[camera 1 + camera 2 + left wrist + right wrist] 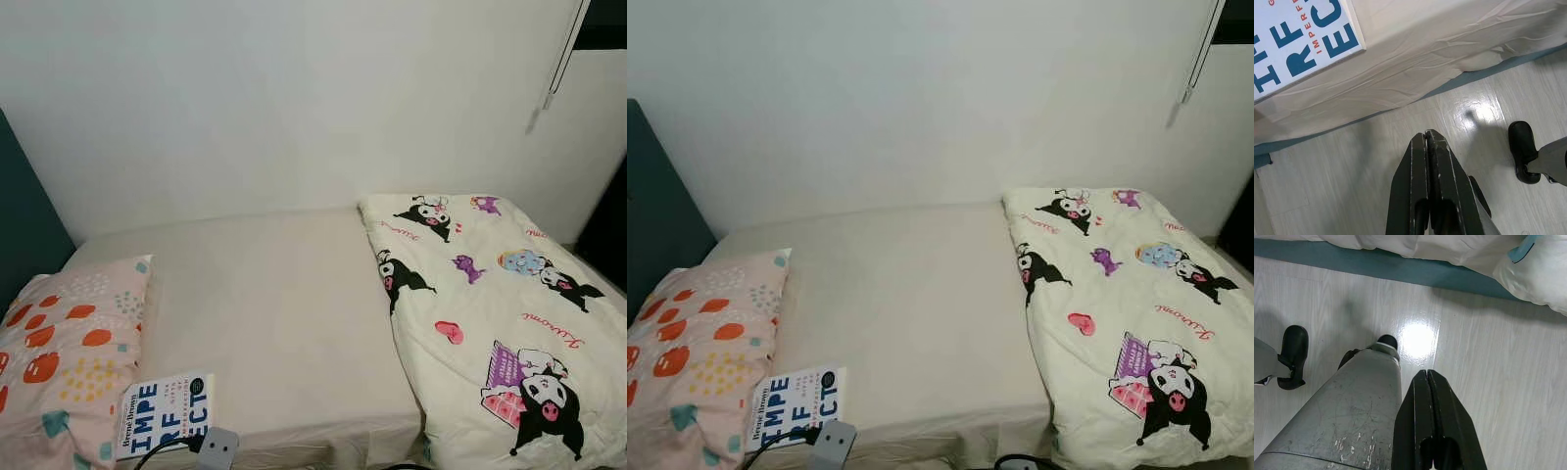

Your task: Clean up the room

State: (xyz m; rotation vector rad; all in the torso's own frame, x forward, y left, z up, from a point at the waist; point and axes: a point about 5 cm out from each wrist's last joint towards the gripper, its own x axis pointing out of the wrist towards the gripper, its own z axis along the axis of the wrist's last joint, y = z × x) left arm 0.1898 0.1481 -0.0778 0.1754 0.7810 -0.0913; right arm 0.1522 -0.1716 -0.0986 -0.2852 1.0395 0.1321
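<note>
Both grippers hang low over the pale floor [1498, 382], jaws pressed together: left gripper [1427, 139] beside the bed's [284, 323] edge below the book [165, 413], right gripper [1427, 377] near the cartoon-printed quilt [500, 313]. Beside the book lies a spotted pillow [69, 362].

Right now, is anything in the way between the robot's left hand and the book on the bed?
Nothing visible blocks it. The left hand hangs shut over the pale floor just beside the bed, and the book lies at the mattress edge next to the spotted pillow. The grey thing seen at the book's near edge is the robot's own left wrist camera.
</note>
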